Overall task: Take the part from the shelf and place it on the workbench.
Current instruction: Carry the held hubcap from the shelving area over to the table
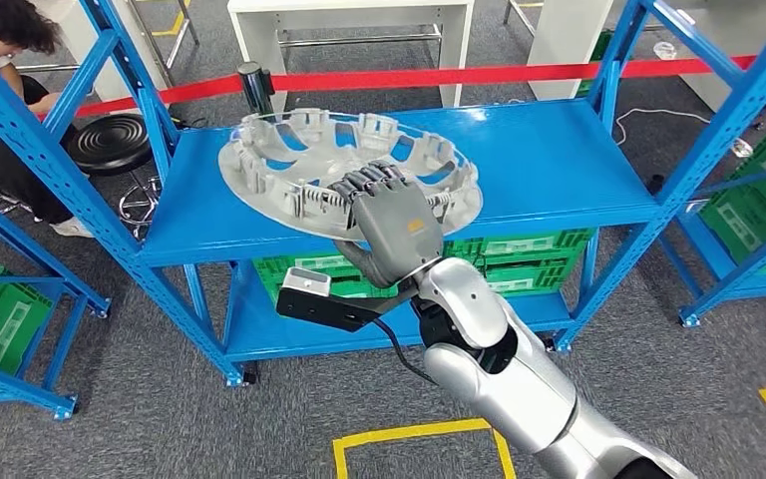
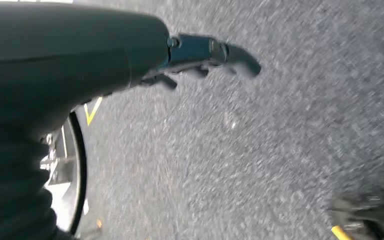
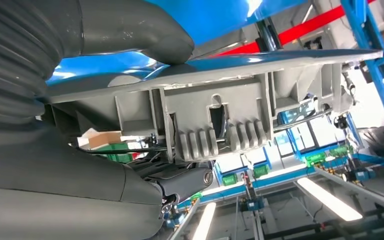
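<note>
The part [image 1: 289, 165] is a round silver-grey wheel cover with ribbed clips around its inside. It is held tilted above the blue shelf board [image 1: 559, 160], its near rim reaching past the board's front edge. My right hand [image 1: 391, 222] grips that near rim, fingers curled over the top. In the right wrist view the thumb [image 3: 130, 35] lies on one face of the part [image 3: 215, 115] and the dark fingers [image 3: 185, 180] on the other. My left hand [image 2: 130, 55] hangs over grey carpet with its fingers [image 2: 215, 52] stretched out and nothing in them.
Green crates [image 1: 519, 261] sit on the lower shelf level. More blue racks stand at the left [image 1: 20, 180] and right [image 1: 738, 130]. A seated person [image 1: 0, 60] and a black stool [image 1: 110, 140] are behind the rack's left end. Red barrier tape [image 1: 409, 78] runs behind; yellow floor marks [image 1: 409, 435] lie near.
</note>
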Robot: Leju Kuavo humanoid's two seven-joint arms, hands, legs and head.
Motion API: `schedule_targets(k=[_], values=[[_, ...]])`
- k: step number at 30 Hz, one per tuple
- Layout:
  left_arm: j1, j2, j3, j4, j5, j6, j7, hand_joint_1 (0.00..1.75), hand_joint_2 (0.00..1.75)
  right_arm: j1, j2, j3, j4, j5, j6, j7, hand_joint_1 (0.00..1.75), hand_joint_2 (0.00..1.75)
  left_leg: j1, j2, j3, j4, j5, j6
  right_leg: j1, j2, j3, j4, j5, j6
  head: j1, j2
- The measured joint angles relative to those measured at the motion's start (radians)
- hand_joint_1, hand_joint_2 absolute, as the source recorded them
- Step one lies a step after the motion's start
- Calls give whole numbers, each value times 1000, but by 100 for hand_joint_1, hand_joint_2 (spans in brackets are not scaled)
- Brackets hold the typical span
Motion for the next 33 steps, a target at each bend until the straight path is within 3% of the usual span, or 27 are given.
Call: schedule_targets(k=[1,2,4,5,7,8,10,11,12,14,15,16,17,19,21,23,25,26,28,30,31,33], values=[[0,1,0,0,0,0,-2,0,175,0,-1,0,1,-4,1,-4,175,175,4,1,4,33,0,-5,-1,0,-15,1,11,3,0,0],[1,2,0,0,0,0,-4,0,175,-1,-1,1,3,-9,3,-10,175,175,8,1,23,35,20,-9,-4,0,-31,2,23,7,0,0],[0,3,0,0,2,0,-9,0,175,-4,-1,2,6,-23,5,-23,175,175,15,1,111,-56,63,-16,-9,0,-59,8,44,18,0,0],[0,4,0,0,3,0,-12,0,175,-7,-1,3,7,-30,6,-28,175,175,15,1,168,-131,63,-16,-10,-1,-69,12,52,25,0,0],[0,4,0,0,4,1,-18,0,175,-17,-1,6,11,-41,7,-35,175,175,12,-2,236,-234,40,-3,-9,-2,-80,14,71,40,0,0],[0,5,0,0,5,2,-20,0,175,-20,-2,8,13,-45,8,-36,175,175,6,-3,241,-253,35,8,-9,-4,-82,11,81,47,0,0],[5,6,0,0,5,2,-23,0,175,-24,-3,11,20,-51,8,-38,175,175,4,0,222,-255,51,31,-13,-4,-89,6,90,61,1,0],[7,7,0,1,5,2,-23,0,175,-25,-4,12,23,-52,8,-39,175,175,4,2,212,-256,63,42,-15,-4,-98,19,68,66,1,0],[9,8,0,1,5,2,-23,0,175,-25,-5,13,25,-53,8,-40,175,175,5,4,200,-257,76,52,-16,-3,-112,52,27,68,1,0],[9,9,0,1,5,2,-23,0,175,-27,-7,14,29,-53,8,-41,175,175,2,5,169,-255,102,62,-14,-1,-146,172,-81,70,1,0],[10,9,0,1,5,2,-24,0,175,-27,-7,15,32,-53,8,-42,175,175,0,5,152,-254,115,64,-11,0,-157,237,-114,69,1,0],[10,9,0,1,5,2,-24,0,175,-27,-7,15,35,-53,8,-42,175,175,-2,5,133,-251,127,65,-8,1,-157,283,-122,67,1,0],[10,9,0,1,6,2,-24,0,175,-27,-8,16,37,-53,8,-43,175,175,-5,5,115,-247,139,65,-5,2,-142,300,-108,63,1,0],[10,9,0,1,6,2,-24,0,175,-29,-8,16,40,-53,8,-43,175,175,-8,5,82,-238,159,64,3,3,-60,227,-60,49,1,0],[10,8,0,1,6,2,-24,0,175,-33,-8,16,40,-53,8,-43,175,175,-12,4,61,-231,175,57,12,3,44,89,-69,35,0,0],[10,7,0,1,6,2,-24,0,175,-37,-8,17,40,-53,8,-44,175,175,-12,4,54,-232,193,47,19,3,86,14,-93,27,2,0],[12,8,0,2,6,2,-24,0,175,-40,-8,19,41,-53,8,-44,175,175,-10,3,51,-237,207,34,17,2,74,3,-75,18,4,0],[13,9,0,2,6,2,-24,0,175,-42,-8,20,41,-53,8,-44,175,175,-9,3,45,-230,193,28,14,0,66,1,-63,11,4,0],[14,10,0,2,6,2,-24,0,175,-46,-8,23,41,-53,8,-44,175,175,-6,2,21,-164,108,18,9,-4,42,-4,-36,1,1,0],[14,10,0,2,6,2,-24,0,175,-47,-7,25,42,-54,8,-44,175,175,-2,3,-5,-41,14,7,7,-4,12,-3,-10,-1,-1,0],[14,10,0,2,6,2,-23,0,175,-47,-7,26,43,-56,8,-44,175,175,1,3,-8,11,1,3,7,-5,-5,-2,3,1,-1,0],[14,12,0,2,7,2,-22,0,175,-47,-7,29,45,-61,8,-42,175,175,6,3,24,41,41,-3,4,-7,-41,1,29,7,-1,0]])
